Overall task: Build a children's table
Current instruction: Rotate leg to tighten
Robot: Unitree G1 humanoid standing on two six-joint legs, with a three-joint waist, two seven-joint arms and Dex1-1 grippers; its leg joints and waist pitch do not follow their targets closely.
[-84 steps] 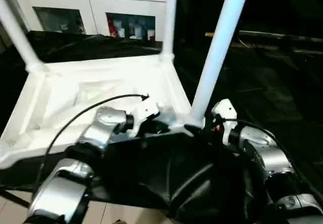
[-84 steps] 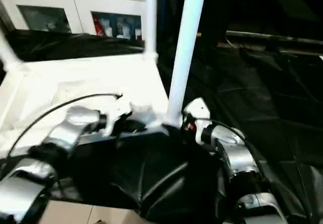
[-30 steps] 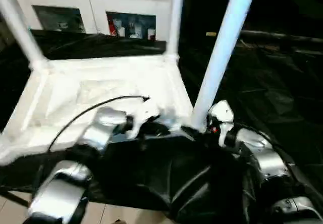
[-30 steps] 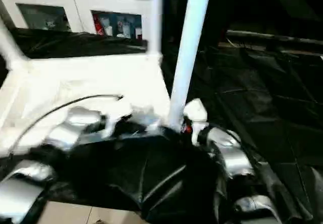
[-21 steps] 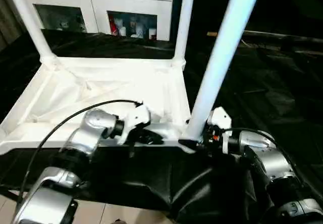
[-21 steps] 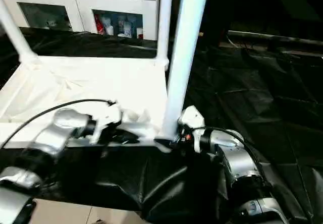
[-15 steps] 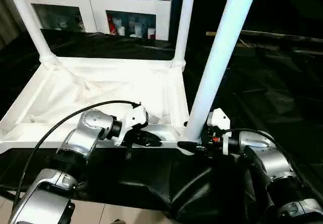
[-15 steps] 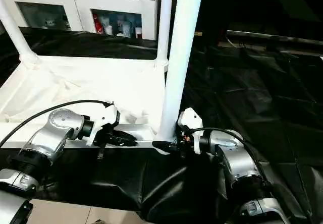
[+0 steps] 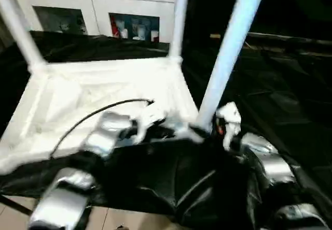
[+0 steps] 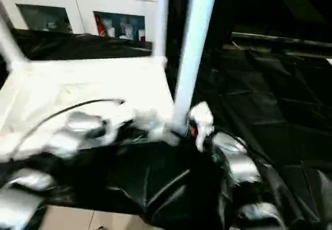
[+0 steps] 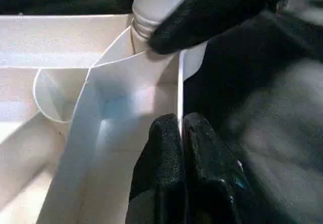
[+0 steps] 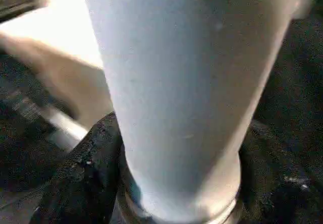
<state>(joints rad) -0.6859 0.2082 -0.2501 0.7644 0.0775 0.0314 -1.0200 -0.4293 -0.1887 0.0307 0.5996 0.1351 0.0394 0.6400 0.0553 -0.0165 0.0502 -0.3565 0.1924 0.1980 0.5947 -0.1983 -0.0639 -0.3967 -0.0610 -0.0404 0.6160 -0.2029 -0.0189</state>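
The children's table lies upside down: its white tabletop (image 9: pixel 62 100) rests on black cloth with the ribbed underside up. Three white legs stand in corner sockets, two at the far corners (image 9: pixel 18 28) (image 9: pixel 178 17) and a tall near-right leg (image 9: pixel 228 54). My left gripper (image 11: pixel 180 120) is shut on the thin near rim wall of the tabletop (image 11: pixel 116 82), close to that near-right corner. My right gripper (image 12: pixel 176 183) hugs the base of the near-right leg (image 12: pixel 186 72), a black finger (image 12: pixel 86 173) pressed on each side just above the socket.
The black-draped work table (image 9: pixel 275 95) stretches to the right and behind. A white cabinet (image 9: pixel 93 7) with glass doors stands at the back. Pale floor (image 9: pixel 15 219) shows past the table's near edge at the lower left.
The tabletop and both arms have moved and the picture has blurred. Both grippers keep their places, the left on the rim and the right at the leg's base.
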